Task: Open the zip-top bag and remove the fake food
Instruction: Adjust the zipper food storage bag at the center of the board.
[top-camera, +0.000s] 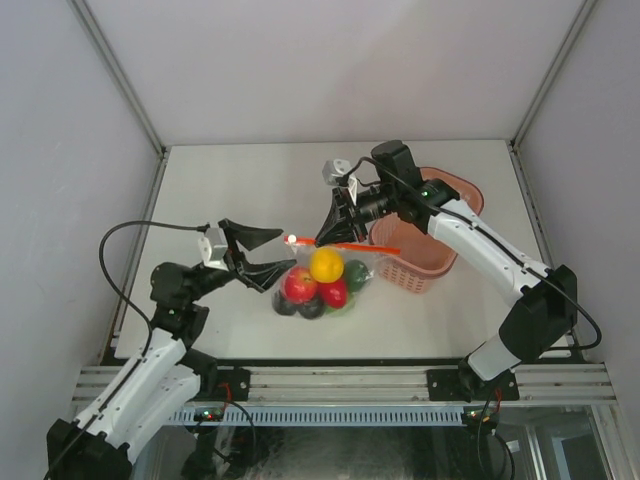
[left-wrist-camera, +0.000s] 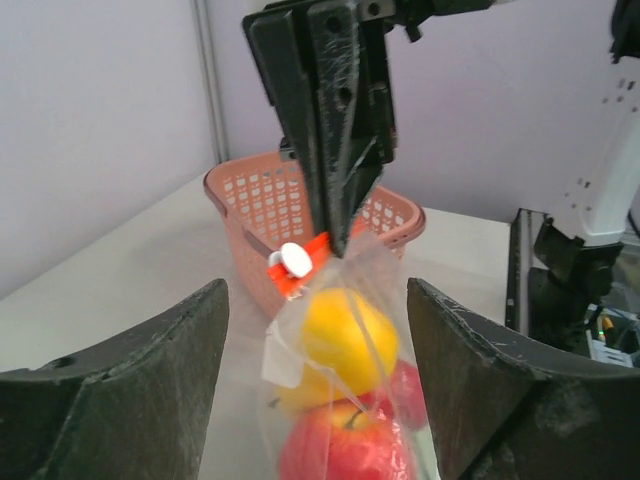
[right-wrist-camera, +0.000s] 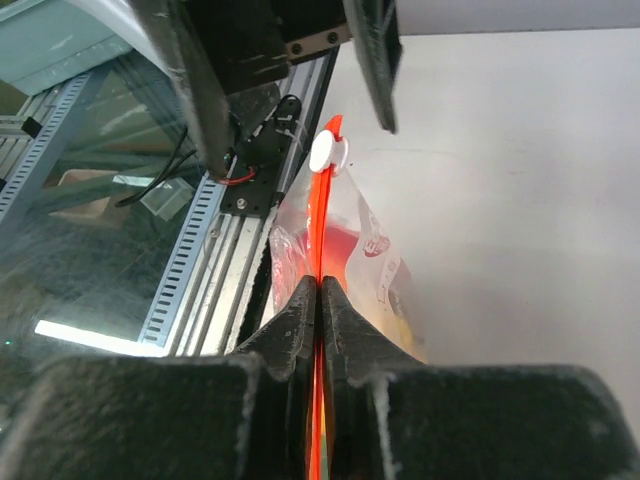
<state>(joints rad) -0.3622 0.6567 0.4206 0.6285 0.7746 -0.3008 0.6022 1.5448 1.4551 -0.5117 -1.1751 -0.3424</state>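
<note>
Pinching the orange-red zip strip (top-camera: 352, 246) flat, the right gripper (right-wrist-camera: 320, 290) is clamped on it and holds up the clear crinkly zip-top bag (left-wrist-camera: 372, 268). The strip runs left-right, its white slider (left-wrist-camera: 293, 260) at the left end facing the left gripper (top-camera: 284, 249), whose jaws stand apart just short of it. Smooth rounded plastic fruit (top-camera: 326, 264), yellow, red and dark green, bulges low in the bag. A pink lattice basket (top-camera: 422, 262) sits just to the right. Bare white worktop (top-camera: 235, 190) lies left and behind.

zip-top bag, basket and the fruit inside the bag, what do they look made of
zip-top bag: thin clear plastic film, glossy; it crinkles and the fruit shows through it.
zip strip: likely a stiffer orange-red plastic, opaque.
basket: pink moulded plastic, fairly matte, with a regular grid of holes.
fake food: probably hard plastic, smooth and shiny with highlights; cannot tell if hollow.
</note>
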